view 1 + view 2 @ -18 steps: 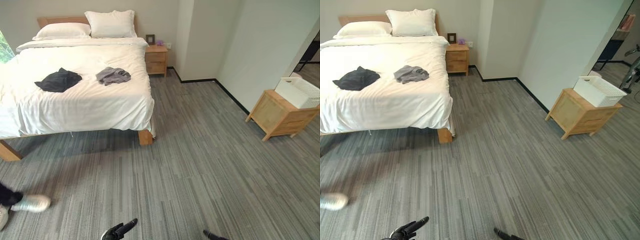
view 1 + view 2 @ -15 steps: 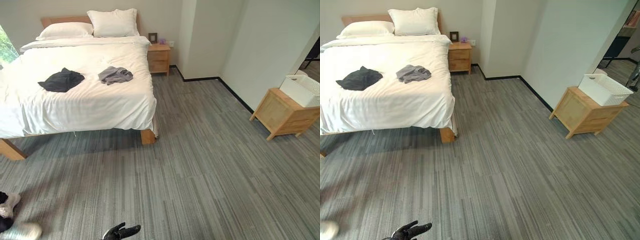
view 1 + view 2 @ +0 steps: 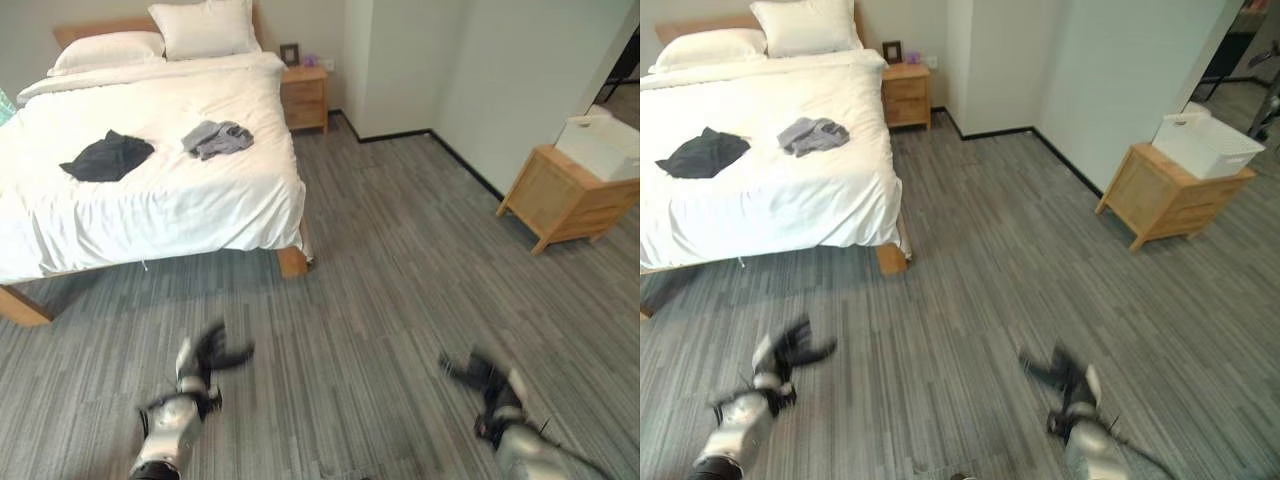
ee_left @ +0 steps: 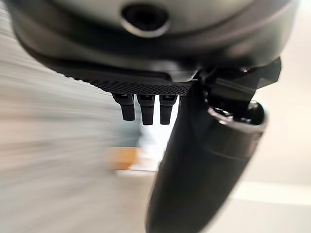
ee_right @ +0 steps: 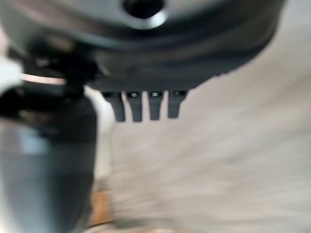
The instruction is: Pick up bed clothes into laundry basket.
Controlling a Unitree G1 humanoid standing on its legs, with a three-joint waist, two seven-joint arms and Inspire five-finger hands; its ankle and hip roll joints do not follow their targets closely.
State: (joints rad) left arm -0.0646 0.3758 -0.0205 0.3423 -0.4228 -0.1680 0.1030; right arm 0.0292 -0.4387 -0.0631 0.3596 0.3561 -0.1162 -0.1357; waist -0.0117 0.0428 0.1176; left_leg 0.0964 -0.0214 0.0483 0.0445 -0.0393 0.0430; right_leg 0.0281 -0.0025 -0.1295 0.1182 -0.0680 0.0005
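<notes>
On the white bed (image 3: 170, 200) lie a black garment (image 3: 105, 157) and, to its right, a grey garment (image 3: 216, 138). A white laundry basket (image 3: 605, 146) stands on a low wooden cabinet (image 3: 565, 197) at the far right. My left hand (image 3: 210, 355) hangs over the floor at the lower left, fingers straight and spread, holding nothing. Over the floor at the lower right is my right hand (image 3: 480, 373), also open and empty. The left wrist view has straight fingers (image 4: 143, 108), and so does the right wrist view, fingers (image 5: 143, 106). Both hands are far from the bed and the basket.
A wooden nightstand (image 3: 304, 98) stands beside the bed's head, and two pillows (image 3: 155, 35) lie at the headboard. A wall corner (image 3: 440, 70) juts out between the nightstand and the cabinet. Grey striped carpet (image 3: 390, 270) spreads between bed and cabinet.
Both arms have risen into view over the floor. The camera has shifted, and the person's shoes at the lower left are gone from the picture.
</notes>
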